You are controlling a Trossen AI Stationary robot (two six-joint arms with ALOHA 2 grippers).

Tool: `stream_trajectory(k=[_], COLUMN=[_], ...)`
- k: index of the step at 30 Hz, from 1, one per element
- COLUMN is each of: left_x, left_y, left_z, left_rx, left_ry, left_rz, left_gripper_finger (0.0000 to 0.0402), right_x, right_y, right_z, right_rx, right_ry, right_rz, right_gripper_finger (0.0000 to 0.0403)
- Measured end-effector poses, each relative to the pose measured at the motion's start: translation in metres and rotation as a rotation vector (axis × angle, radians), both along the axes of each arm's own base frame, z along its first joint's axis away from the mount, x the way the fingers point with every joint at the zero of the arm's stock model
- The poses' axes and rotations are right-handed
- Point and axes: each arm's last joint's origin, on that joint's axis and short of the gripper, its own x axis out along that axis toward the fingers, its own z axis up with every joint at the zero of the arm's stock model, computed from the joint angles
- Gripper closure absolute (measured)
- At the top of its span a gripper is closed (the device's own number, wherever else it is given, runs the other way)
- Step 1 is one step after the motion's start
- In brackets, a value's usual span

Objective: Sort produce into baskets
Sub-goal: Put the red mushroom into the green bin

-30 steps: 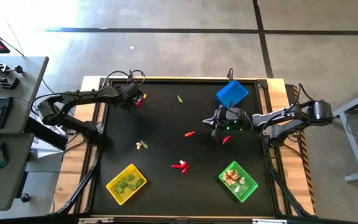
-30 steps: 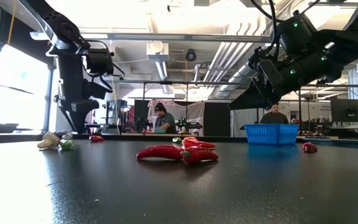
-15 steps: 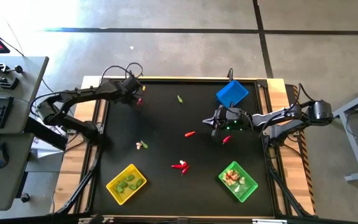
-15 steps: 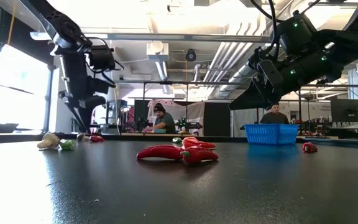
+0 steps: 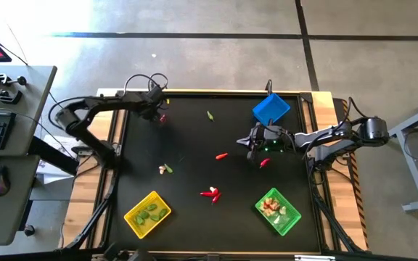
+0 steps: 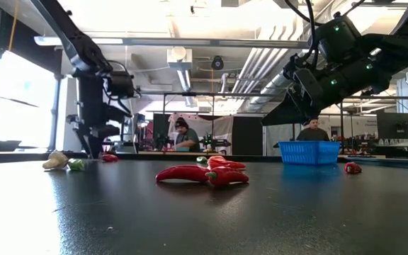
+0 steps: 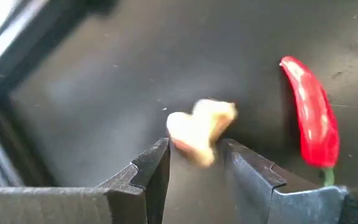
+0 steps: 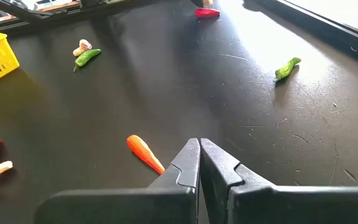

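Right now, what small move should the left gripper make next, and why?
Probably close the left gripper: its open fingers already stand on either side of the whitish bulb, beside a red chili. The shut right gripper waits over mid-table.

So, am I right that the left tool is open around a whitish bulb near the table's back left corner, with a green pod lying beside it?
Not quite: beside the whitish bulb lies a red chili, not a green pod. The left wrist view shows it, with the left tool open around the bulb.
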Motion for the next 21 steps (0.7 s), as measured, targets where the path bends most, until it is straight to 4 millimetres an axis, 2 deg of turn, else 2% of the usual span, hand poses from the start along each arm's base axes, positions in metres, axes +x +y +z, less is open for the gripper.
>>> stream_trajectory(k=[9,13,16,21], left_x=[0.003,0.002,0.004,0.006], left_y=[0.005,0.004,0.005,0.009], left_z=[-0.008,-0.002,0.01,0.018], left_rx=[0.006,0.039,0.105,0.09], left_ry=[0.024,0.023,-0.015,-0.077], left_rz=[-0.029,-0.057,-0.072,-0.078], left_gripper_finger=[0.0272,0.0287,0.0298,0.0293], right_x=[0.0,0.0,0.0,0.0], right_y=[0.0,0.0,0.0,0.0], right_z=[-0.001,-0.001,-0.001,-0.001], right_rx=[0.002,0.002,0.002,0.001], right_ry=[0.006,0.01,0.011,0.011], right_rz=[-0.001,0.0,0.0,0.0], right_gripper_finger=[0.0402,0.0402,0.0402,0.0402])
